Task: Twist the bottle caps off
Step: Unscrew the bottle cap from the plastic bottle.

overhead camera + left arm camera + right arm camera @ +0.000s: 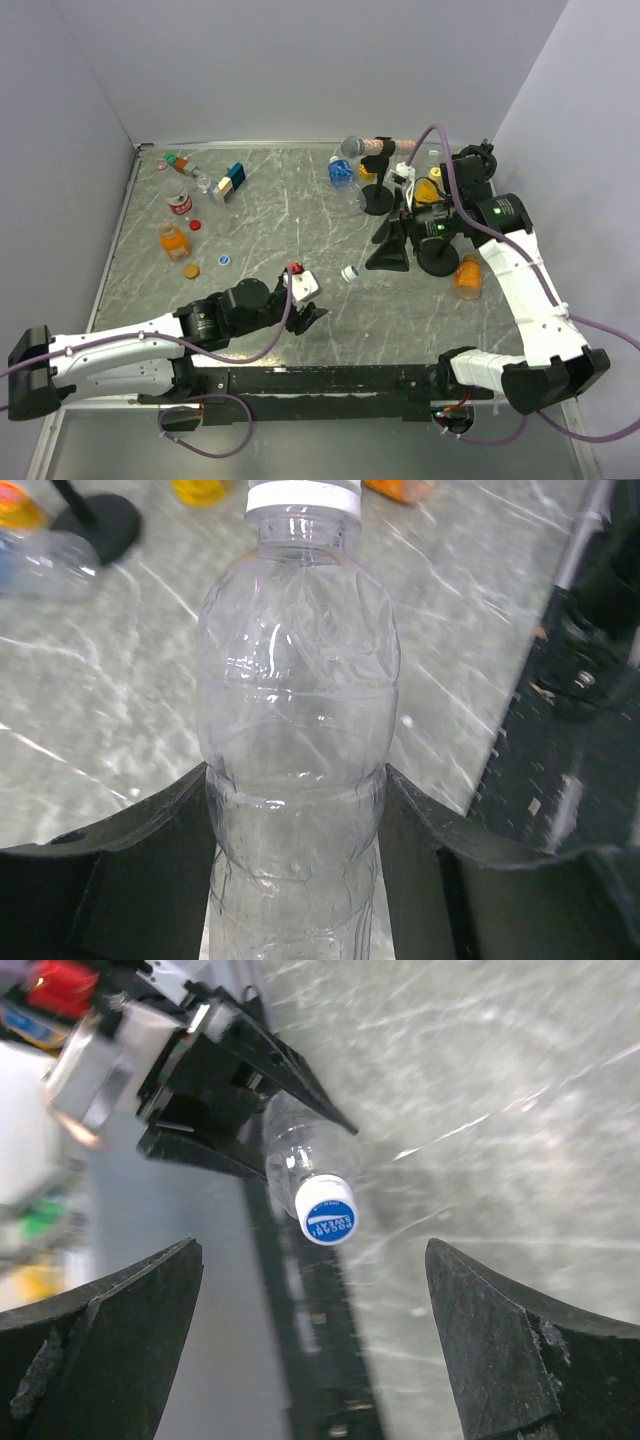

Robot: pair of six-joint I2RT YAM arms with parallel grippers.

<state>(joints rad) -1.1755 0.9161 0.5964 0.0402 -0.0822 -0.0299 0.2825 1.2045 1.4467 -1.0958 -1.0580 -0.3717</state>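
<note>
The left pincer (297, 790) gripped a clear bottle (297, 680) around its lower body, one finger on each side. The bottle was held in the air above the middle of the marbled tabletop (280, 220), its neck pointing toward the right arm. Its white cap (327, 1210), blue-printed on top, sat on the neck. The right pincer (312, 1255) stood wide open facing that cap, its fingers well apart on either side and touching nothing. On the tabletop's left side were a red-labelled bottle (180, 200), a squat orange bottle (173, 240) and loose red (195, 224), orange (190, 270) and blue (223, 261) caps.
</note>
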